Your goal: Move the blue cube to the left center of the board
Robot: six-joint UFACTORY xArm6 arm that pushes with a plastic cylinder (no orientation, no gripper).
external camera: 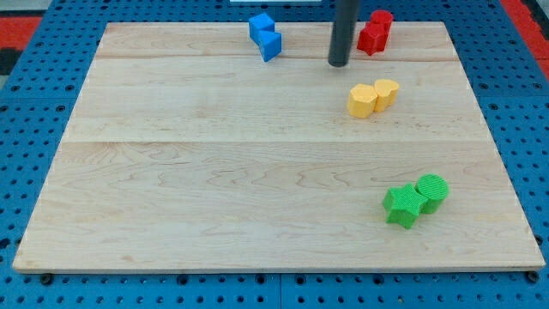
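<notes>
Near the view's top edge of the wooden board (214,172), a little left of the middle, we see two bright blue blocks touching each other. The upper one, the blue cube (261,25), is tilted so a corner faces us; the other blue block (271,45) sits against it just below and to the view's right, and its exact shape is hard to make out.

Our arm carries no fingers, only a straight dark rod. My tip (339,63) rests on the board to the view's right of the blue pair, apart from them, with bare wood between. Just to the view's right of the rod stand two red blocks (375,32), pressed together at the top edge. Below the tip lie two yellow blocks (372,96), one six-sided and one heart-shaped, touching. Well apart, toward the view's lower right, sit two green blocks (415,200), one star-like, one rounded.

The board is pale, fine-grained wood in joined planks, lying on a blue pegboard (34,129) dotted with holes.
</notes>
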